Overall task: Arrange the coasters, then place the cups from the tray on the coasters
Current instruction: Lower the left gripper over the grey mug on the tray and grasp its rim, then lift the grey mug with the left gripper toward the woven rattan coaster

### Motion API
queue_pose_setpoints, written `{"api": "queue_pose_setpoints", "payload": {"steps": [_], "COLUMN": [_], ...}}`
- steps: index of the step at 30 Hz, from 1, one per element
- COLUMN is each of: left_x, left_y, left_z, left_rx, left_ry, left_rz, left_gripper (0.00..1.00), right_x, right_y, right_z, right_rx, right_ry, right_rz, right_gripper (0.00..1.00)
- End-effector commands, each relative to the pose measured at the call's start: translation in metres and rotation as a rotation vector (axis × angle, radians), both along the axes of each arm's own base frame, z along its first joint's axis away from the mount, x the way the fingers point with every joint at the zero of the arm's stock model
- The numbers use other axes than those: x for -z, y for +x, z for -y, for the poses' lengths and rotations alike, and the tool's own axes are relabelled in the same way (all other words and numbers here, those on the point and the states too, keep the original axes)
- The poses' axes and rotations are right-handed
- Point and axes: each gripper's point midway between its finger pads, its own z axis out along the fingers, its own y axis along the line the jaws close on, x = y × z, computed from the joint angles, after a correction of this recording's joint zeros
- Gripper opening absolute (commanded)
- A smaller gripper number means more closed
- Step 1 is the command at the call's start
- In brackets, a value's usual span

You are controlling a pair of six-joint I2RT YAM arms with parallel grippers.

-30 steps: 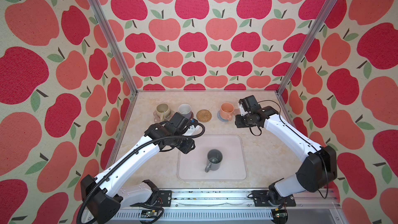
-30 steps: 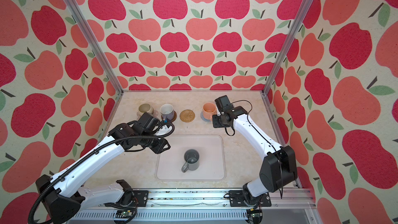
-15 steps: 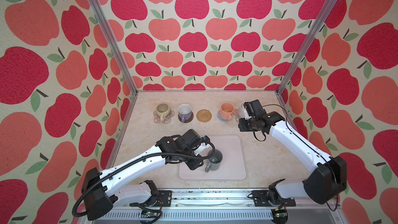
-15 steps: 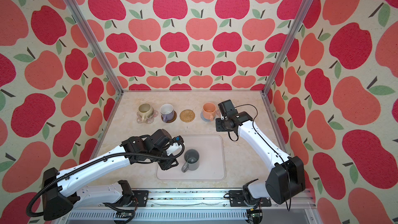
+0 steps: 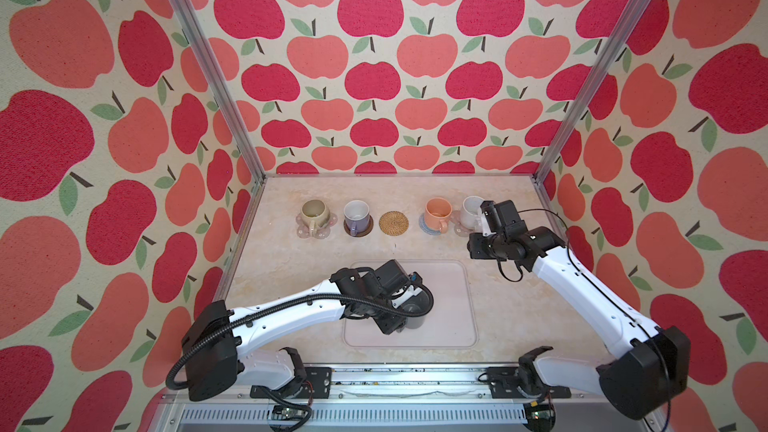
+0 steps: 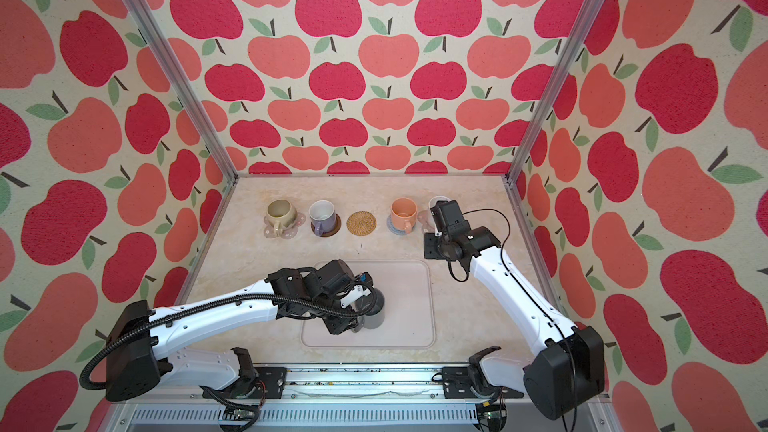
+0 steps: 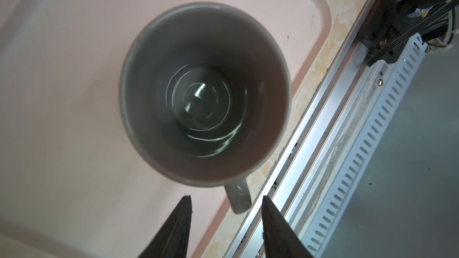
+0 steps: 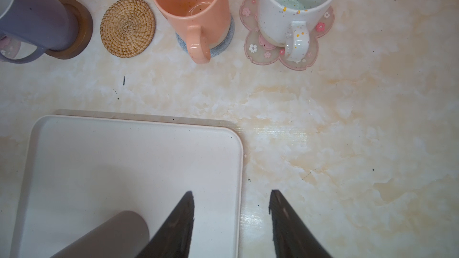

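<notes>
Hovering over the tall dark grey mug, the left hand gapes empty (next: grip, carry to tan rattan coaster).

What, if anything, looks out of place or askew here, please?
Nothing stands out: nothing spilled or tipped. The rattan coaster is merely bare, the dark grey mug upright on the tray.

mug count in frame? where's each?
5. Back row, each on a coaster: beige-olive mug, lavender mug, peach mug, white speckled mug (partly covered in both top views). Dark grey mug stands on the tray, left gripper at its handle. None seem hidden.
</notes>
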Motion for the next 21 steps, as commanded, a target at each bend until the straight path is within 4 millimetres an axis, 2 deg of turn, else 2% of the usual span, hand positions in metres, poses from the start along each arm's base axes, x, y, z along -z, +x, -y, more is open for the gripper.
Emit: {"api": "queue_pose_setpoints", "payload": {"steps": [1, 6, 14, 16, 21], "left_x": [0.000, 0.007, 0.017, 0.018, 0.024], "left_y": [0.000, 0.005, 0.014, 0.015, 0.020], "left_z": [0.010, 0.021, 0.024, 0.026, 0.021], "left_rx": [0.000, -0.029, -0.076, -0.086, -0.117], "left_ry": [-0.008, 0.009, 0.053, 0.053, 0.091], "left_rz": [-0.004, 0.020, 0.047, 0.049, 0.058], "left_gripper": [0.48, 0.47, 0.43, 0.40, 0.24], "right_x": [0.000, 0.001, 0.004, 0.006, 0.008], "right_y": [0.000, 0.000, 0.003, 0.002, 0.002], "right_z": [0.009, 0.009, 0.008, 0.007, 0.008], "right_rx": [0.031, 0.023, 0.018, 0.017, 0.017], "right_ry": [-0.003, -0.008, -0.010, -0.010, -0.014], "right_rz": [0.021, 0.017, 0.010, 0.005, -0.001], "right_gripper": [0.53, 0.54, 0.54, 0.54, 0.54]}}
